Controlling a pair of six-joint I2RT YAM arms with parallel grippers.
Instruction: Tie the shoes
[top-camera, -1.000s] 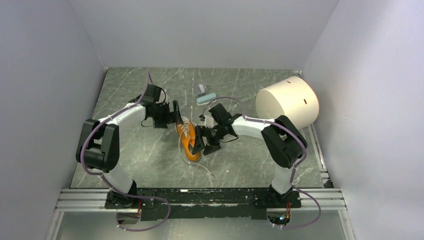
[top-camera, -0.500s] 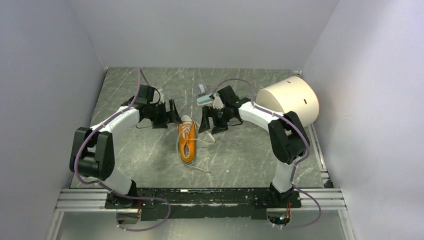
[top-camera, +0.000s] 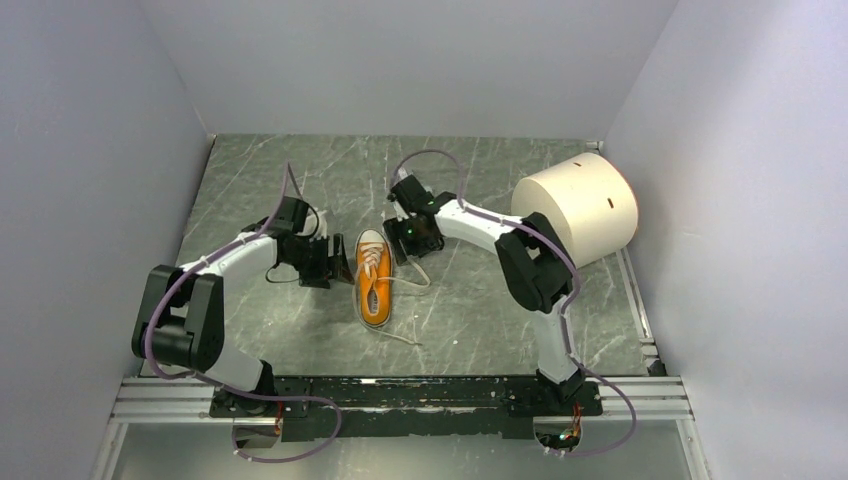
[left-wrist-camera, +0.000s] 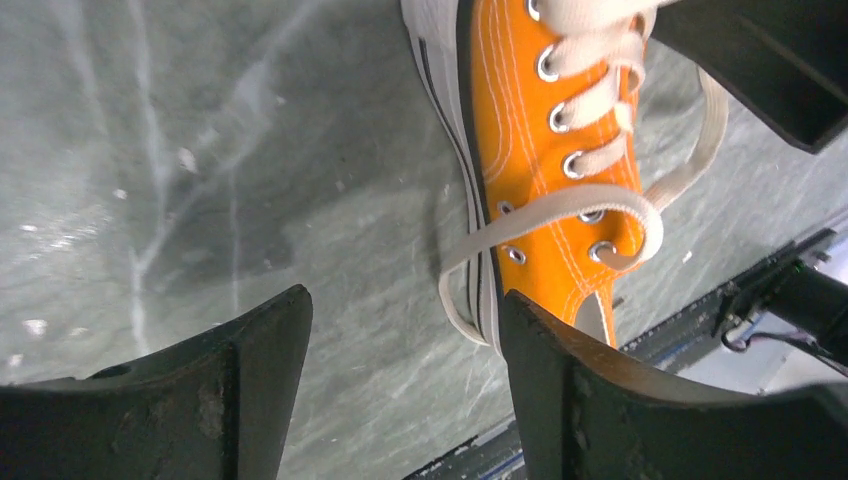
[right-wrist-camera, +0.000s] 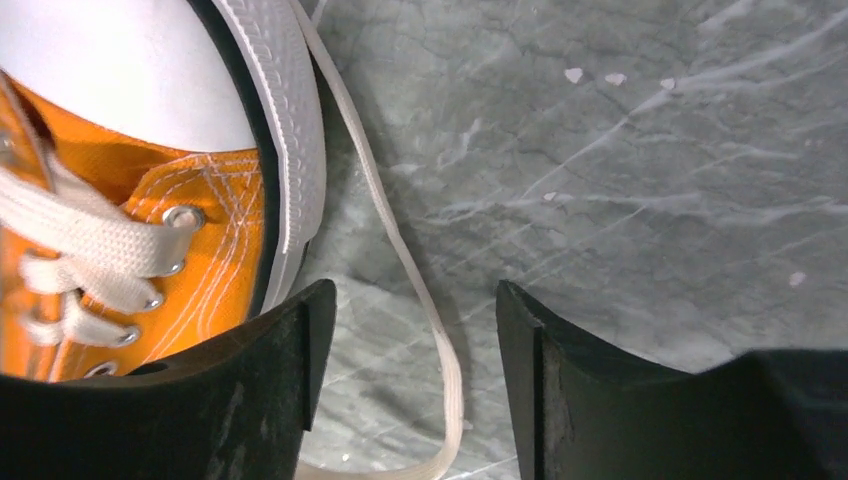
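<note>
**Sneaker.** Orange canvas low-top sneaker with white rubber sole and toe cap. Its cream-white laces run through metal eyelets and are untied, the loose ends trailing over the grey veined counter. The sneaker stands on its sole between the two pincers. Its toe cap is nearest the right pincer, and its eyelet flank is just beside the left pincer.

**Left pincer.** Released, jaws well apart, gripping nothing. A lace loop draped over the sole lies just ahead of the gap. Whether one finger touches the sole cannot be told.

**Right pincer.** Released, jaws apart. One lace strand runs along the counter into the gap, ungripped. The toe cap sits just ahead of one finger.

**Room.** Outward from each pincer, away from the sneaker, the counter continues to the enclosure walls. A cream cylinder lies well apart from the right pincer, at the counter's edge.
</note>
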